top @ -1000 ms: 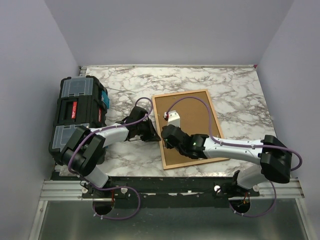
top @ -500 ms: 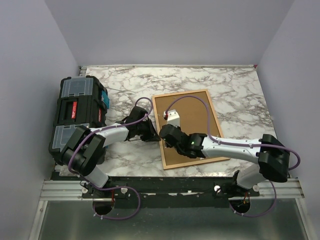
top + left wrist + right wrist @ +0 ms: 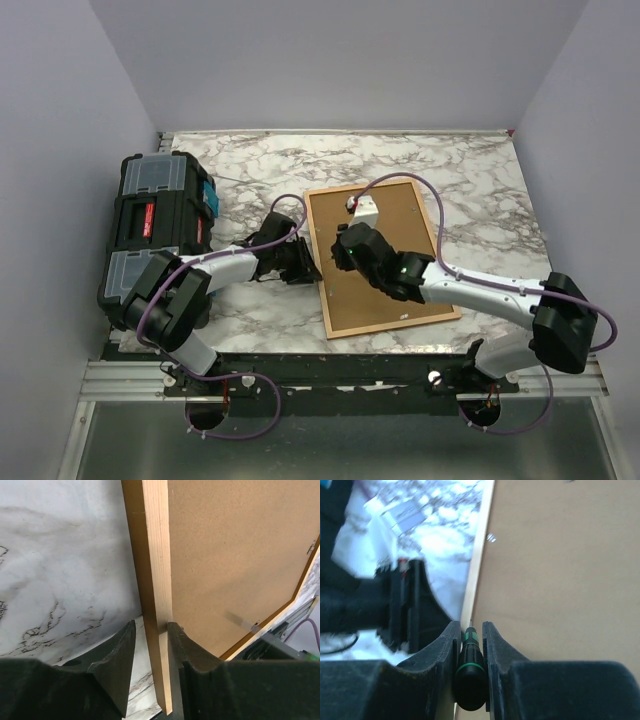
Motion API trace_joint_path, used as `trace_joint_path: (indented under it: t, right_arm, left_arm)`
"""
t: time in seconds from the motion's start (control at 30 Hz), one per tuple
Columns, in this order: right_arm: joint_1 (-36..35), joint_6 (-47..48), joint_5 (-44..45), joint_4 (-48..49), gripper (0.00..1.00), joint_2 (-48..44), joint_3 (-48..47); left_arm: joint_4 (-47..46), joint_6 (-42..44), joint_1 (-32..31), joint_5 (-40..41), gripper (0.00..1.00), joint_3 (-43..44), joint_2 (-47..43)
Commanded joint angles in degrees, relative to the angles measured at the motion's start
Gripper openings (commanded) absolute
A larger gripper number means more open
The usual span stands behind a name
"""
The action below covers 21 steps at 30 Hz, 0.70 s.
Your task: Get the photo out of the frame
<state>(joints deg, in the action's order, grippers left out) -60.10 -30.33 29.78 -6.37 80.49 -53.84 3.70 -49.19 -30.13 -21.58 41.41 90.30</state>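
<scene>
The frame (image 3: pixel 390 184) lies face down on the marble table, its plain brown backing board (image 3: pixel 350 305) facing up. The photo is hidden under the board. My left gripper (image 3: pixel 303 262) is partly open astride the frame's left rail (image 3: pixel 150 555). The inner finger (image 3: pixel 180 645) presses against the rail, and a thin strip of marble shows beside the outer finger. My right gripper (image 3: pixel 343 252) is shut on a black screwdriver with green rings (image 3: pixel 470 665). Its tip points at the seam between the left rail (image 3: pixel 479 550) and the backing board (image 3: pixel 560 580).
A black toolbox (image 3: pixel 155 230) stands at the table's left edge, close behind my left arm. Small metal tabs hold the board in the frame, one (image 3: pixel 252 626) on the near rail and one (image 3: pixel 491 537) by the left rail. Walls close in the table on three sides.
My right gripper has moved farther along the frame's left rail with the screwdriver, and its wrist has swung toward the far side. The left gripper has stayed on the rail.
</scene>
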Motion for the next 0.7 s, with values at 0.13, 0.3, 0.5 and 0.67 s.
trace_joint_path:
  t: [0.13, 0.3, 0.5, 0.67]
  right_arm:
    - [9.25, 5.67, -4.02, 8.4, 0.0, 7.75, -5.57]
    - [10.44, 8.81, -4.29, 11.3, 0.0, 13.56, -9.62]
    - [10.61, 11.66, -3.59, 12.3, 0.0, 19.61, -14.75]
    - [10.69, 12.46, -3.86, 12.52, 0.0, 22.45, -16.69]
  left_arm:
    - [2.99, 2.82, 0.77, 2.45, 0.39, 4.09, 1.85]
    - [2.53, 3.14, 1.3, 2.64, 0.32, 3.9, 3.24]
    - [0.62, 2.55, 1.39, 1.87, 0.24, 2.25, 3.96]
    - [0.47, 2.69, 1.4, 2.05, 0.23, 1.59, 3.77]
